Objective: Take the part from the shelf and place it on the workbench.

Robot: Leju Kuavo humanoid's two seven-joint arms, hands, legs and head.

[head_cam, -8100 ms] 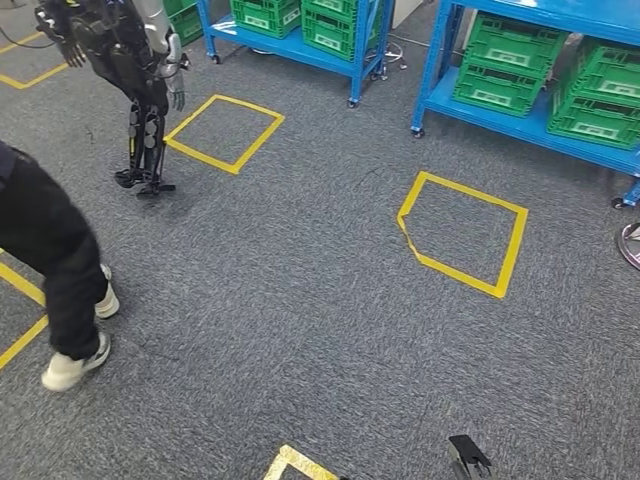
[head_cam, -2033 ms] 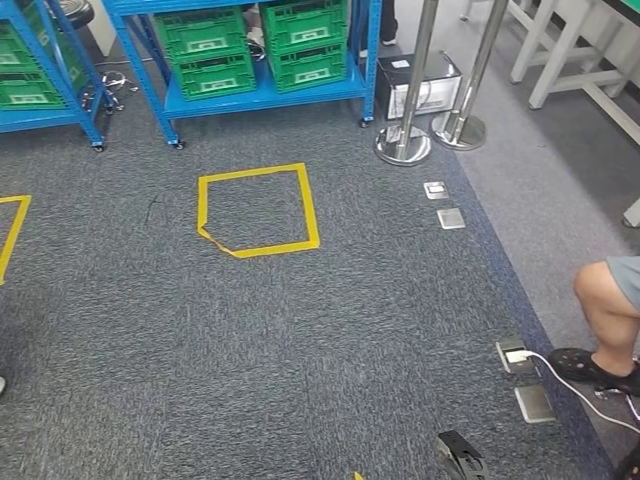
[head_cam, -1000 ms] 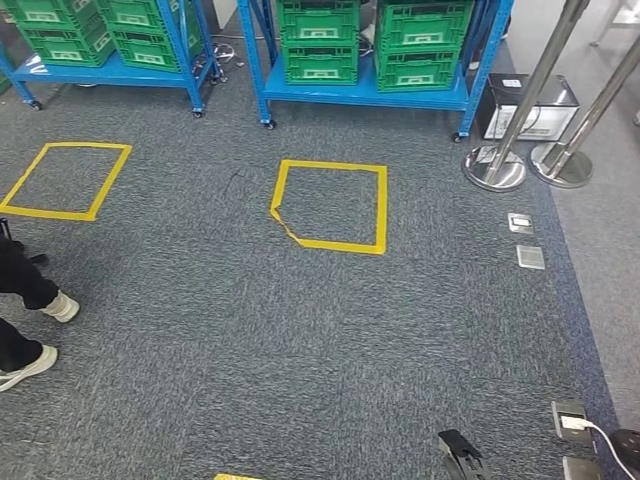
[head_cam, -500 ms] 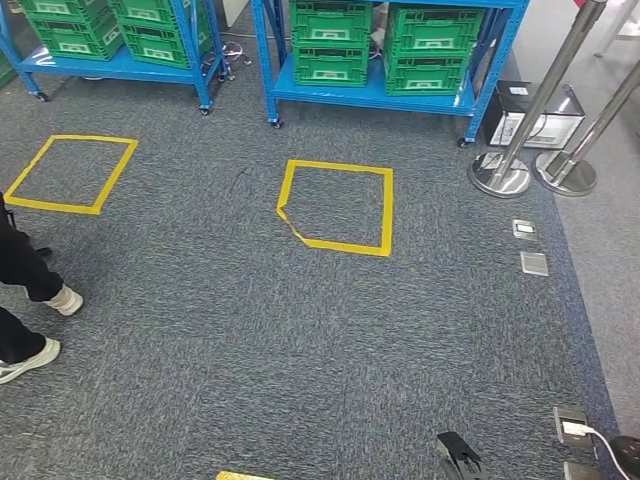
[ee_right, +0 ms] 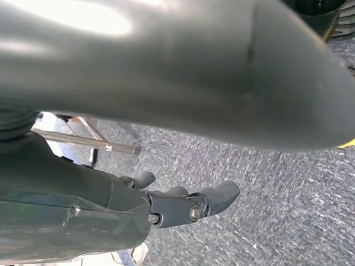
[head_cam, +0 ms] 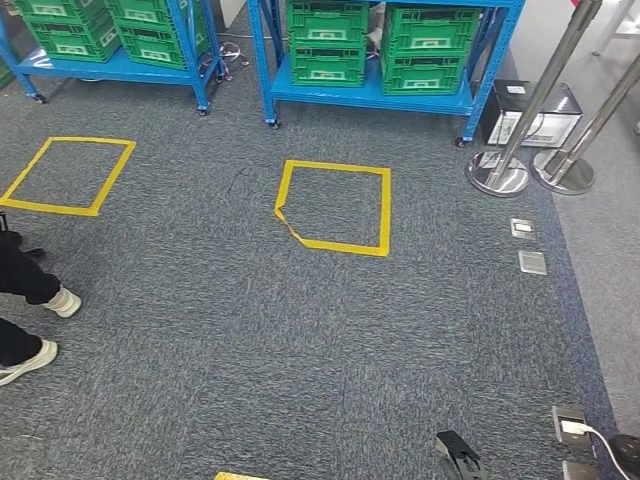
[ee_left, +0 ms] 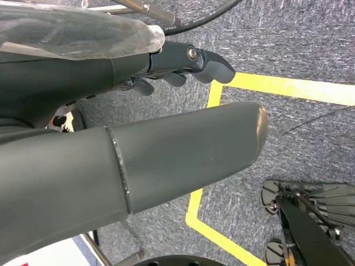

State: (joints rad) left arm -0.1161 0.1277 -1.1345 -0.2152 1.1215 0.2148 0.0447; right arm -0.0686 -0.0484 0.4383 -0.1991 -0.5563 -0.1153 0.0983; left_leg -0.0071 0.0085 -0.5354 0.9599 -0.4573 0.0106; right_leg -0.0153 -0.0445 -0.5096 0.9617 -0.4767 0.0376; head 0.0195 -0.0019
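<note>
From high on my body I look down at grey carpet (head_cam: pixel 226 360), and judging by what lies in front of me I have hardly begun: nothing is taken, nothing is placed. At the far left a person's dark trouser legs and pale shoes (head_cam: pixel 30 325) stand at the edge of my view, near a yellow tape square (head_cam: pixel 64 176) in front of a blue shelf (head_cam: pixel 113 70) loaded with green crates (head_cam: pixel 72 35). Toward the middle lies a second yellow tape square (head_cam: pixel 336 205), and beyond it a second blue shelf (head_cam: pixel 362 95) holding two stacks of green crates (head_cam: pixel 328 45); that shelf is well apart from me. I take it the part sits in one of these crates, but I cannot make out any part, nor say which crate holds it. Further right stand two metal stanchion posts (head_cam: pixel 528 110) with round bases, a dark box (head_cam: pixel 536 105) behind them, and floor sockets (head_cam: pixel 526 245). No workbench is before me. My left hand (ee_left: pixel 184 61) hangs over the carpet with its fingers loosely apart and nothing in them; my right hand (ee_right: pixel 188 202) hangs likewise, released and empty. Left to do, as I judge it: walk to the shelf, find and grasp the part, carry it to the workbench, set it down.
</note>
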